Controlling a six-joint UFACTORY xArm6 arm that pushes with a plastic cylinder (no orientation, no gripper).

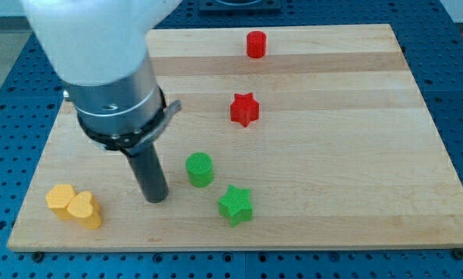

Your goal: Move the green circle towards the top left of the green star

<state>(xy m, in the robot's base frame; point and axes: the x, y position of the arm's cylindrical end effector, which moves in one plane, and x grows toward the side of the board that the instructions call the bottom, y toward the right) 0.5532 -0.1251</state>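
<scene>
The green circle (199, 169) stands on the wooden board, below the view's middle. The green star (236, 204) lies just below and to the right of it, with a small gap between them. My tip (156, 198) rests on the board to the left of the green circle and slightly lower, about a block's width away, not touching it. The arm's large body hides the board's upper left part.
A red star (244, 109) lies above the green circle, and a red cylinder (256, 44) stands near the board's top edge. A yellow block (60, 199) and a yellow heart (85, 209) sit together at the lower left. The board's bottom edge (239, 248) is close below the green star.
</scene>
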